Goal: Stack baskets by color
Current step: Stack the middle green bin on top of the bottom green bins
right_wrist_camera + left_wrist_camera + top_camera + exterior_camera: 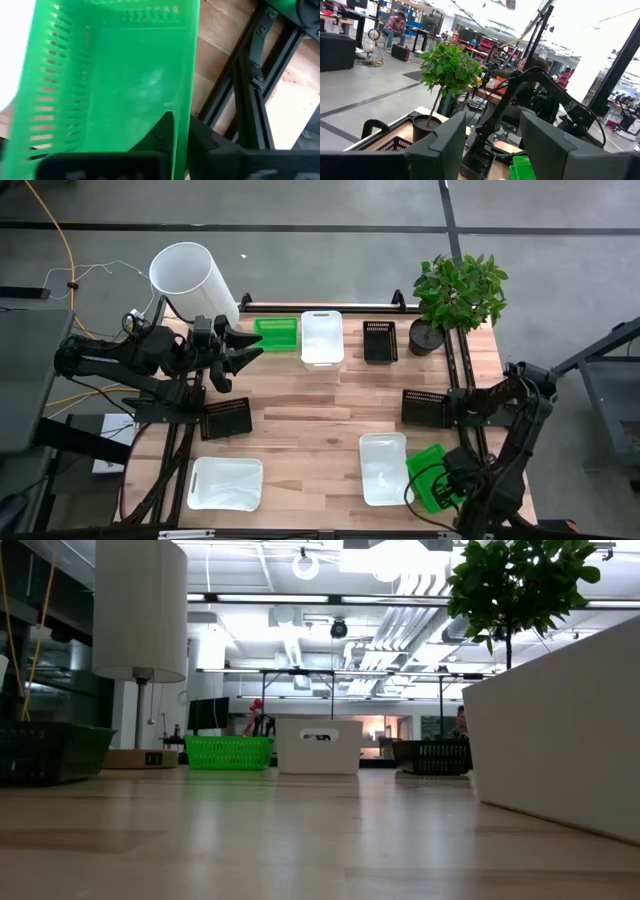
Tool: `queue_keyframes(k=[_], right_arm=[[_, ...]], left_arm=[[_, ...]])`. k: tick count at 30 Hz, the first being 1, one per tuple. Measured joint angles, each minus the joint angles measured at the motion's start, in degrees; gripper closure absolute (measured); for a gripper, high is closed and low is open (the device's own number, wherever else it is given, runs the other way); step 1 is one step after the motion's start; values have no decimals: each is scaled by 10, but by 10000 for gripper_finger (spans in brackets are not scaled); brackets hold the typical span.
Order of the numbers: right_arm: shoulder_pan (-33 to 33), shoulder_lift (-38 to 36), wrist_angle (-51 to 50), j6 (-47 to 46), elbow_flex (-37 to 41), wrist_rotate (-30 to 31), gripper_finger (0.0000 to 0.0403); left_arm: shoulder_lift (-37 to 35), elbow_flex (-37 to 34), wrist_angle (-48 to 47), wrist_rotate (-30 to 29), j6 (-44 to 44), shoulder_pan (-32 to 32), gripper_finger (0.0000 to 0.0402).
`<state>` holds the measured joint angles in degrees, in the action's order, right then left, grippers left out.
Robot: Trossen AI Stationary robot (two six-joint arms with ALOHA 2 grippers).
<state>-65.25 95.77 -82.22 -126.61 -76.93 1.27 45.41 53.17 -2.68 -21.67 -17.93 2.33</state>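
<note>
Green, white and black baskets are spread over the wooden table. A green basket (277, 332), a white one (322, 337) and a black one (380, 340) sit in a row at the far edge. Two more black baskets (225, 418) (427, 408) stand mid-table. Two white ones (225, 483) (383, 468) lie near the front. My right gripper (447, 483) points down at the near right, shut on a second green basket (426, 476) beside the white one. My left gripper (240, 346) hangs open and level above the far left, holding nothing. My right gripper has the green basket by one long side wall (183, 112). One finger (161, 131) is inside the basket and the other is outside the wall. The fingers come from above, pointing down. I cannot tell if the basket's bottom rests on the table.
A tall white cylinder (193, 278) stands at the far left corner and a potted plant (455, 300) at the far right. Dark frame rails (470, 430) run along the table's right side, close to the held basket. Bare wood lies in the middle of the table.
</note>
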Motion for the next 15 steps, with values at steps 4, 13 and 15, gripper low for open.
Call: queue_keyframes(k=[4, 13, 15], right_arm=[[0, 0, 17, 0, 0, 17, 311], [0, -43, 17, 4, -3, 55, 192], [0, -68, 17, 7, -3, 76, 188]], left_arm=[[0, 0, 0, 0, 0, 0, 225], [0, 0, 0, 0, 0, 0, 225], [0, 0, 0, 0, 0, 0, 225]])
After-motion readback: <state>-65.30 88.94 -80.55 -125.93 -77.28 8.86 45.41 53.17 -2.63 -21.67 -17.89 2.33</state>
